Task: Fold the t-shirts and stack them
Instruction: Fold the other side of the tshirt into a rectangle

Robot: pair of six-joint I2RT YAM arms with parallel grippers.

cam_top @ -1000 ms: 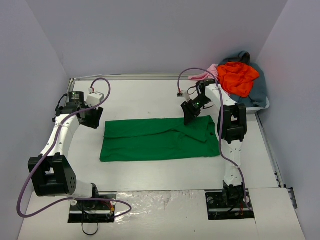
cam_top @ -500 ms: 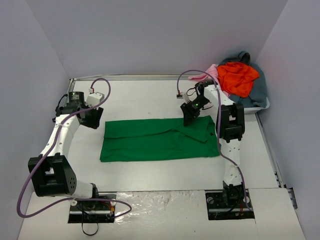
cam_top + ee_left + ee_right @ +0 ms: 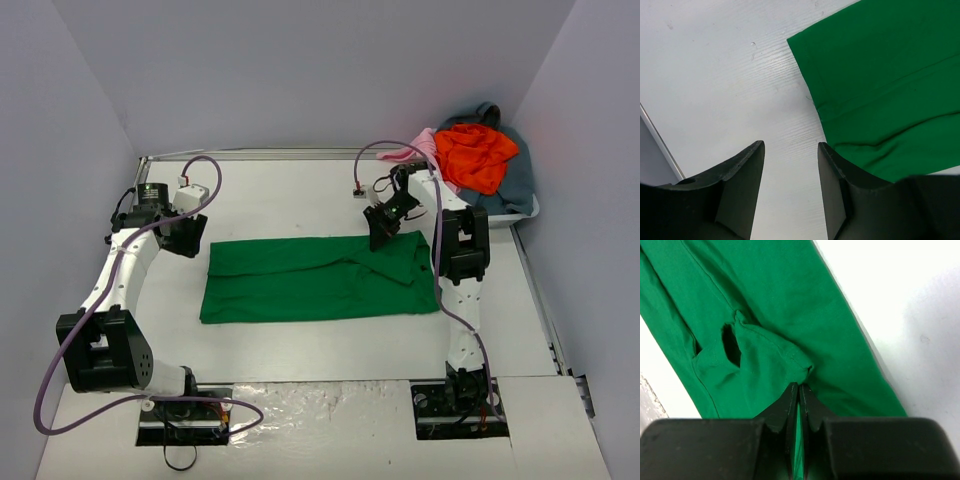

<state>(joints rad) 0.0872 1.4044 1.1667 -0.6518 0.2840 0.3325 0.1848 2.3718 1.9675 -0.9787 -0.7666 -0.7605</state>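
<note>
A bright green t-shirt point(image 3: 300, 280) lies flat on the white table, folded into a long band. My right gripper point(image 3: 379, 237) is down at its back edge near the right end. In the right wrist view this gripper point(image 3: 799, 386) is shut on a pinched ridge of the green cloth point(image 3: 765, 305). My left gripper point(image 3: 189, 243) hovers just beyond the shirt's back left corner. Its fingers point(image 3: 742, 170) stand open over bare table, with the green corner point(image 3: 890, 75) beside them. Orange-red point(image 3: 478, 155), pale pink point(image 3: 415, 148) and grey-blue point(image 3: 512, 185) t-shirts are heaped at the back right.
The heap sits in a white tub point(image 3: 520, 214) in the back right corner. Grey walls close in the table on three sides, with a metal rail point(image 3: 250, 154) along the back. Both arm bases stand at the near edge.
The right gripper's jaws have closed onto the green cloth at the shirt's back edge. The left arm has not moved.
</note>
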